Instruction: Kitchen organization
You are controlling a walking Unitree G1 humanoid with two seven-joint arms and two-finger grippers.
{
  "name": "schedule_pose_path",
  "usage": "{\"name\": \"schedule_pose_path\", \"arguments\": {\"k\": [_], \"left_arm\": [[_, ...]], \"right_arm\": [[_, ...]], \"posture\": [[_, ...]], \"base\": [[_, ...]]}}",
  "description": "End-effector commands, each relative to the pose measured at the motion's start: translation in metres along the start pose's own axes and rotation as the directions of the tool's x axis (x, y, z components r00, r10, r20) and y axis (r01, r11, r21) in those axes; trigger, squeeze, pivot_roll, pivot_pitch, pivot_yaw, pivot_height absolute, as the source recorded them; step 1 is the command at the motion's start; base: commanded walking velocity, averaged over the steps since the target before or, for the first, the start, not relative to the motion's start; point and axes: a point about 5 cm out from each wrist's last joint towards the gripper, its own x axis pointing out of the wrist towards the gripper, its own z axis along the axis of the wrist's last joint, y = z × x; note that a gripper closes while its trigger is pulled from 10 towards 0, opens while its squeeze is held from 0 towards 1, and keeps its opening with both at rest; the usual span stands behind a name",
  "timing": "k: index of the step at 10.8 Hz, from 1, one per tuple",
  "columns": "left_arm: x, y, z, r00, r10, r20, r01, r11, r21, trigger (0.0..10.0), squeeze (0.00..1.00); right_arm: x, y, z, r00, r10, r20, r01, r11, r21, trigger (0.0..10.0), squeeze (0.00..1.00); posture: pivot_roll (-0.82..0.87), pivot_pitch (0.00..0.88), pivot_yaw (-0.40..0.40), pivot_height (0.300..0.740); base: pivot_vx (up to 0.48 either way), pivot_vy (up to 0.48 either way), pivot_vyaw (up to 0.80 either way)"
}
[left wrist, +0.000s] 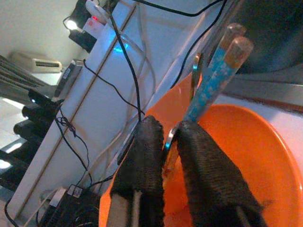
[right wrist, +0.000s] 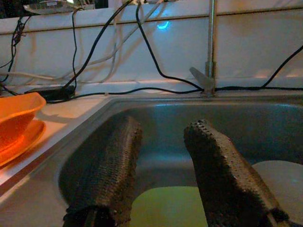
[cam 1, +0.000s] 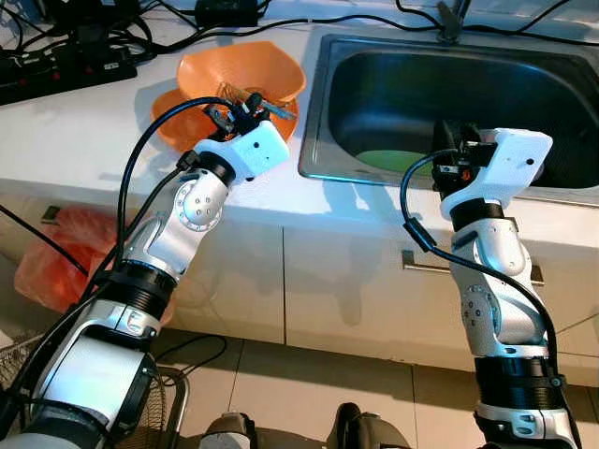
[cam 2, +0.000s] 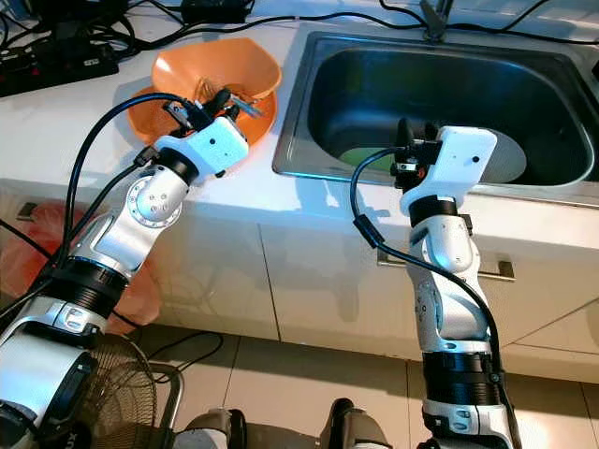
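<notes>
We see a pair of blue patterned chopsticks (left wrist: 214,80), with a metal utensil beside them, pinched in the left gripper (left wrist: 171,142) above the orange bowl (cam 1: 245,67), which sits on an orange plate (cam 2: 140,116) on the white counter (cam 1: 75,131), just beside the sink's (cam 1: 323,84) left rim. The right gripper (right wrist: 163,165) hangs spread over the sink's front edge, above a green plate (right wrist: 165,205).
</notes>
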Motion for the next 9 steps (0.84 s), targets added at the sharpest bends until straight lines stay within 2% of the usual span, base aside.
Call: {"name": "schedule_pose_path", "arguments": {"k": [1,3,7,8,9], "left_arm": [[0.002,0.005,0.004,1.000,0.017,0.018,-0.017,1.000,0.015,0.0,0.00],[-0.003,0.004,0.005,1.000,0.018,0.015,-0.018,1.000,0.017,0.0,0.00],[-0.006,0.015,0.009,0.999,0.040,-0.014,-0.039,0.998,0.040,0.0,0.00],[-0.007,0.017,0.007,0.999,0.025,-0.038,-0.024,0.999,0.036,10.0,0.00],[-0.008,0.021,0.007,0.999,0.016,-0.051,-0.015,1.000,0.019,10.0,0.00]], "right_arm": [[0.000,0.001,0.002,1.000,0.004,0.009,-0.004,1.000,-0.007,10.0,0.00],[0.001,0.002,0.001,1.000,0.010,0.006,-0.010,1.000,-0.004,10.0,0.00],[0.002,0.004,0.000,1.000,0.016,0.000,-0.016,1.000,0.001,10.0,0.00],[0.002,0.005,-0.001,1.000,0.018,-0.001,-0.018,1.000,-0.001,10.0,0.00],[0.003,0.005,-0.001,1.000,0.022,-0.002,-0.022,1.000,0.000,10.0,0.00]], "posture": [[0.12,0.144,0.017,0.740],[0.13,0.143,0.012,0.740],[0.13,0.149,0.008,0.740],[0.14,0.149,0.006,0.740],[0.14,0.149,0.005,0.740]], "base": [[0.000,0.000,0.00],[0.000,0.000,0.00],[0.000,0.000,0.00],[0.000,0.000,0.00],[0.000,0.000,0.00]]}}
